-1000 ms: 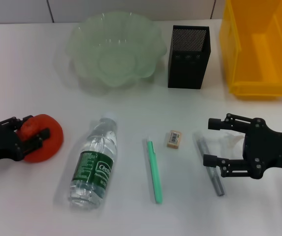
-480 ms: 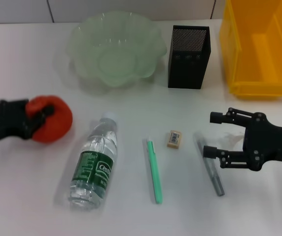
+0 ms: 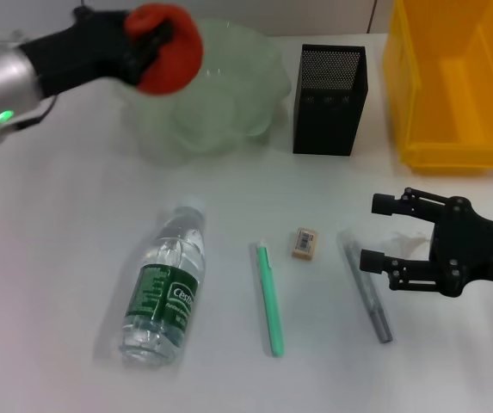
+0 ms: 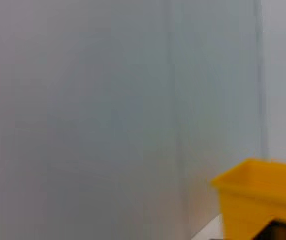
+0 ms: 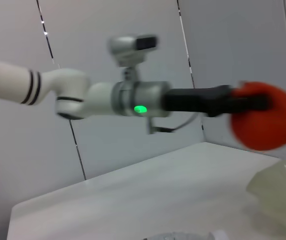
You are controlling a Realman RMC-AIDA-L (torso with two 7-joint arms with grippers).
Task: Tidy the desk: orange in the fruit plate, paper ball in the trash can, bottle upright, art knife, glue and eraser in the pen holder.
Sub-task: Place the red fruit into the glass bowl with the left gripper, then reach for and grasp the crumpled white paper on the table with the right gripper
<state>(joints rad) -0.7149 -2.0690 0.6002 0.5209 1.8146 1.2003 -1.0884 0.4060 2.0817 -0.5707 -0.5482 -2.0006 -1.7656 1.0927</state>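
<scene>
My left gripper (image 3: 153, 33) is shut on the orange (image 3: 177, 60) and holds it in the air over the near-left rim of the pale-green fruit plate (image 3: 229, 103). The right wrist view shows the orange (image 5: 265, 118) above the plate (image 5: 277, 192). My right gripper (image 3: 373, 232) is open well above the table, over the white paper ball (image 3: 403, 244). The bottle (image 3: 165, 288) lies on its side. The green art knife (image 3: 268, 298), the eraser (image 3: 305, 243) and the grey glue stick (image 3: 366, 288) lie on the table. The pen holder (image 3: 329, 99) stands behind them.
The yellow trash can (image 3: 452, 95) stands at the back right, beside the pen holder; its corner shows in the left wrist view (image 4: 257, 200). The glue stick lies just left of my right gripper's fingers.
My left arm has lifted the orange from the table's left side up and back to above the fruit plate's rim. My right gripper has hardly moved.
</scene>
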